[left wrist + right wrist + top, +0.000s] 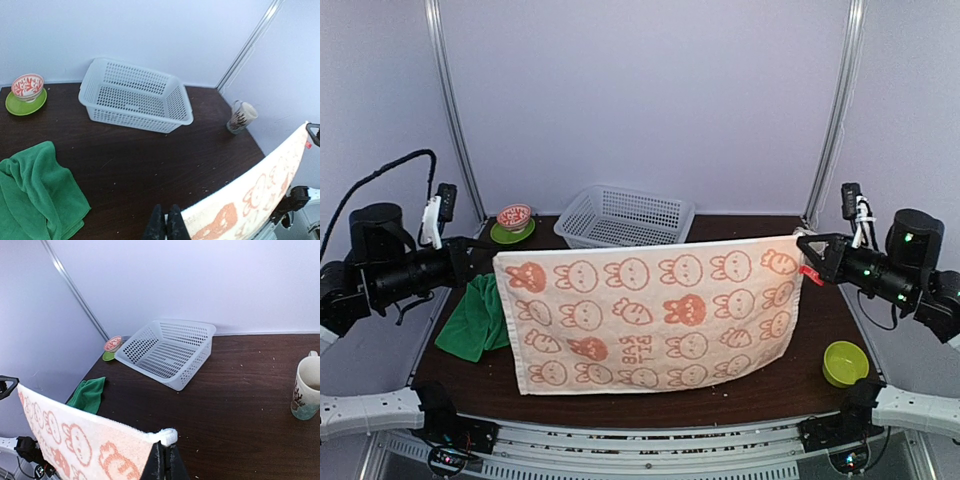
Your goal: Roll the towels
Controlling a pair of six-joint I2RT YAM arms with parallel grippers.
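Nearest the top camera, the left arm's base (pixel 438 405) and the right arm's base (pixel 848 405) are seen bolted at the near edge of the desk (pixel 760 385). Just behind them the orange towel (pixel 650 315) is held up like a curtain.

The left gripper (pixel 490 252) is clamped on the towel's upper left corner, and the right gripper (pixel 807 255) is clamped on its upper right corner. In each wrist view the fingers are pressed together on the cloth edge.

The towel's long axis runs left to right across the desk, with the top edge pulled nearly straight and roughly level between the grippers. The printed face is turned toward the near edge, and the cartoon figures lie on their sides. The sheet hangs down from the top edge. Whether its lower edge rests on the desk cannot be told.

The green towel (pixel 475 318) lies crumpled on the left side of the desk, partly hidden behind the orange one, and no clear long axis can be read from it.

As a judgement, the task is at an early stage, since no roll is seen in either towel. The orange towel appears to be spread out for laying flat. Laying it down and rolling it are left to do, and the green towel is untouched.

Behind the towels a white basket (pixel 625 215) stands at the back. A small bowl on a green saucer (pixel 514 218) stands at the back left and a mug (pixel 306 387) at the back right. A green bowl (pixel 845 362) sits near the right front.
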